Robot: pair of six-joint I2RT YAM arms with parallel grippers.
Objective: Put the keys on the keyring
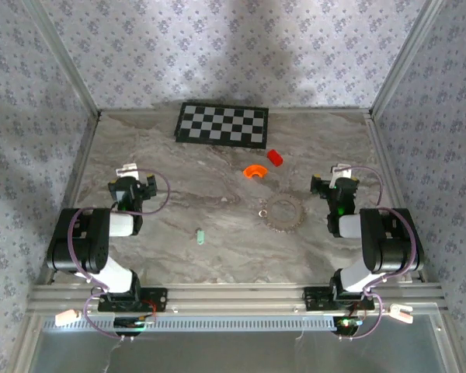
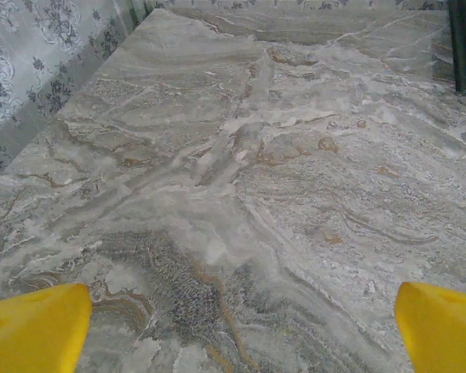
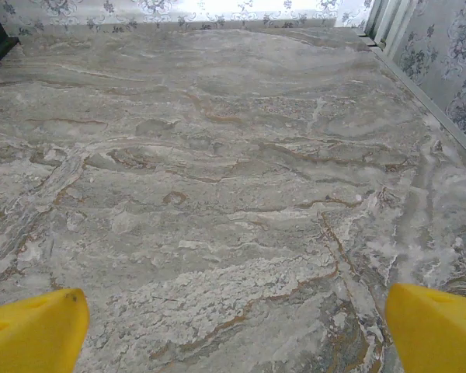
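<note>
My left fingers (image 2: 35, 330) and right fingers (image 3: 435, 326) stand spread wide over the tabletop (image 1: 179, 194), gripping nothing. I see the keyring (image 1: 283, 211) lying near the right arm, an orange piece (image 1: 255, 172) and a red piece (image 1: 275, 157) beyond it, a green piece (image 1: 200, 235) to its left

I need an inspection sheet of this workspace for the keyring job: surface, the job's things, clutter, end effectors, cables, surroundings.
Surface: marbled grey table, flat, no spill seen.
Job's things: chain-like ring right of centre, small ring at its left side. The red piece, orange curved piece and pale green piece lie apart. Too small to tell which are keys.
Clutter: checkerboard at the far edge.
End effectors: left end effector and right end effector open, empty, over bare table.
Cables: purple cable loops on both arms, away from the job's things.
Surroundings: flowered walls, metal rail at the near edge.
</note>
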